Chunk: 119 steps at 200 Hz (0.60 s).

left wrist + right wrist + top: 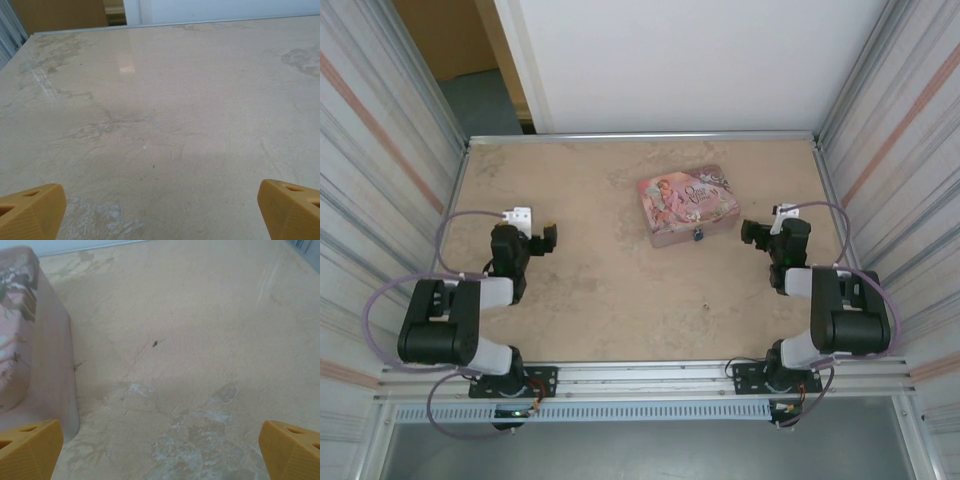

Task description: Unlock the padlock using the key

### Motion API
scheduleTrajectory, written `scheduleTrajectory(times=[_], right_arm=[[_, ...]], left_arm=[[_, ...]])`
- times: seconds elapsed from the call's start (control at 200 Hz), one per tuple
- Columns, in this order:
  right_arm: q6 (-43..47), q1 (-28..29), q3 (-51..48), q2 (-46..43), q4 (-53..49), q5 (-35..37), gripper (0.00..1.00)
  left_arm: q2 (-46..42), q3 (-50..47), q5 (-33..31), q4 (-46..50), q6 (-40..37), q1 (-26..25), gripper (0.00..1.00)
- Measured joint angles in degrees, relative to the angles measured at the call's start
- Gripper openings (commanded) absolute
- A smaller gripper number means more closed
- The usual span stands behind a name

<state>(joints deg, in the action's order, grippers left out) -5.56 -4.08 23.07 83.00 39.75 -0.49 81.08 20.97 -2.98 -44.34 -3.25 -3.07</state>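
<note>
The padlock (698,235), a tiny blue-bodied lock whose thin silvery shackle is too small to make out, sits against the near side of a pink illustrated rectangular tin (687,205). Both are right of the middle of the beige stone-patterned table (590,300), closer to its far edge than its near one.

Seen from above, left to right: the left gripper (546,240), black, on a black and white arm, is near the table's left edge. It points toward the far edge and is well apart from the tin. Its wrist view shows its yellow fingertips (30,210) spread wide over bare table, with nothing between them.

Next comes the tin, with the padlock on its near face.

The right gripper (752,232) is just beside the tin's right end, near the padlock but touching neither. In its wrist view its yellow fingertips (30,445) are also spread wide and empty, and the tin's side wall (50,365) stands at the left.

Where the key lies cannot be told. The task appears to be at its very start, with nothing grasped. The next move likely calls for finding and picking up the key while one gripper steadies the padlock. The right gripper is the nearer to it.
</note>
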Motion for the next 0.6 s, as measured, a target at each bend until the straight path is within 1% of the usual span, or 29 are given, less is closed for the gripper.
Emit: scheduleTrajectory(times=[0.155,0.291,0.426,0.596], right_arm=[[-1.75,-1.53,0.09,-9.35,-5.7,-0.63,0.99],[-4.48,-2.16,2.01,-18.29,-15.15,-0.98,0.99],[-7.76,-3.19,7.32,-23.5,-26.51,-4.04,0.99],[-12.07,-5.53,13.44,-24.2,-38.34,-11.69,0.99]], left_arm=[[-8.52,0.17,-1.25,4.72,-0.61,-1.57,0.99],[-16.2,3.23,-1.97,14.88,1.11,-2.71,0.99],[-22.32,9.38,-1.9,27.17,8.15,-2.69,0.99],[-25.92,13.66,3.26,38.29,18.08,-2.69,0.99]])
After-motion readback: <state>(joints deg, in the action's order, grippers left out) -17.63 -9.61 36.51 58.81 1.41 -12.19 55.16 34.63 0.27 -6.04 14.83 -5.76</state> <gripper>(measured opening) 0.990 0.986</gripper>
